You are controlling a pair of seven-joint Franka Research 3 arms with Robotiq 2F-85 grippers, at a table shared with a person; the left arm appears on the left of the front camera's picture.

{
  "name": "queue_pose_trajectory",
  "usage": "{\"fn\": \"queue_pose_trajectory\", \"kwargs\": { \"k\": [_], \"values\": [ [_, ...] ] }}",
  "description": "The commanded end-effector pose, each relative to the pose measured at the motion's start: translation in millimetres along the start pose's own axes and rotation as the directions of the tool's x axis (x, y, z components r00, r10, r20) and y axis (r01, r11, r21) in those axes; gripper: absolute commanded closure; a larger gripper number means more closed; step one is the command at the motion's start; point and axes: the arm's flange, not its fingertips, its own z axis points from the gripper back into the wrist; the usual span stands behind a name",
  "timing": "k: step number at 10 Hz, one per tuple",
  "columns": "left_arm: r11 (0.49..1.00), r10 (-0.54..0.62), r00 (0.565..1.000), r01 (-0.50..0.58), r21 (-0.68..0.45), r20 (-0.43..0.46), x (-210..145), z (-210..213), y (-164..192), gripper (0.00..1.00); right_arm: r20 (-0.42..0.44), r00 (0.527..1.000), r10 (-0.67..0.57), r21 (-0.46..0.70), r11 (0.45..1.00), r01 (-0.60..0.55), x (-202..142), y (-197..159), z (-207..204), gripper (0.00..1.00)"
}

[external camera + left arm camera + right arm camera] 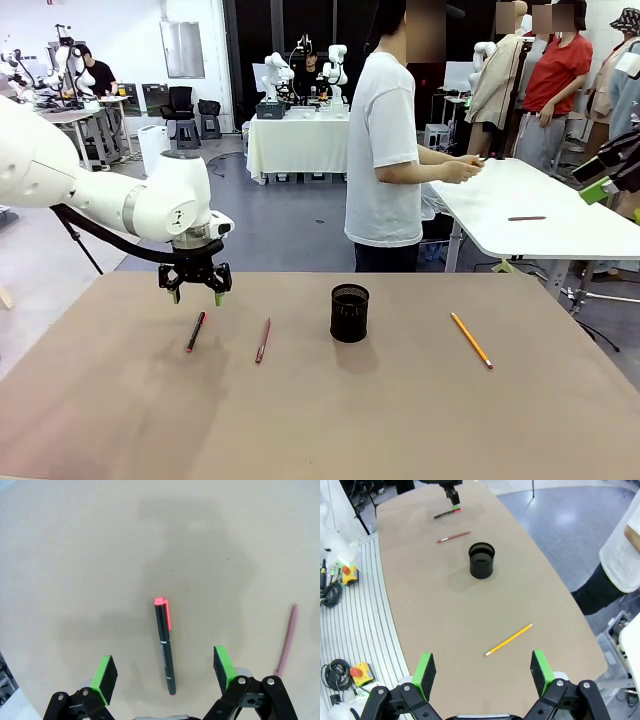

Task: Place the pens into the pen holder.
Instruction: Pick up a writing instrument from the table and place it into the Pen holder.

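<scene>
Brown tabletop [400, 420] carries all three pens, none yet in the small black wire-mesh cylindrical cup [349, 313] near its middle. Left gripper [197, 296] hovers, jaws spread wide and empty, just above the black pen with red ends [195, 331]; the thin reddish-brown pen [263, 340] lies between it and the cup, the yellow-orange pencil [471, 340] on the cup's other side, ahead of the right gripper [482, 671], likewise spread. The left pads line up near one end of the black pen, so a pinch there may let it swing, slip or roll away
</scene>
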Motion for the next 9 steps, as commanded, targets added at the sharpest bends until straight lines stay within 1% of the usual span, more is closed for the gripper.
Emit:
{"fn": "queue_pose_trajectory", "kwargs": {
  "k": [1,4,8,9],
  "values": [
    [1.0,-0.011,0.999,0.011,0.008,-0.045,14,-8,4,0.0,0.015,1.0,0.007,0.007,1.0,-0.007,0,0,0,0.0],
    [0.997,-0.068,0.99,0.064,-0.037,-0.12,22,-30,8,0.0,0.015,1.0,0.007,0.007,1.0,-0.007,0,0,0,0.0],
    [0.994,-0.085,0.984,0.073,-0.077,-0.158,24,-42,7,0.0,0.015,1.0,0.007,0.007,1.0,-0.007,0,0,0,0.0],
    [0.995,-0.083,0.984,0.073,-0.066,-0.157,23,-43,6,0.07,0.015,1.0,0.007,0.007,1.0,-0.007,0,0,0,0.0]
  ]
}}
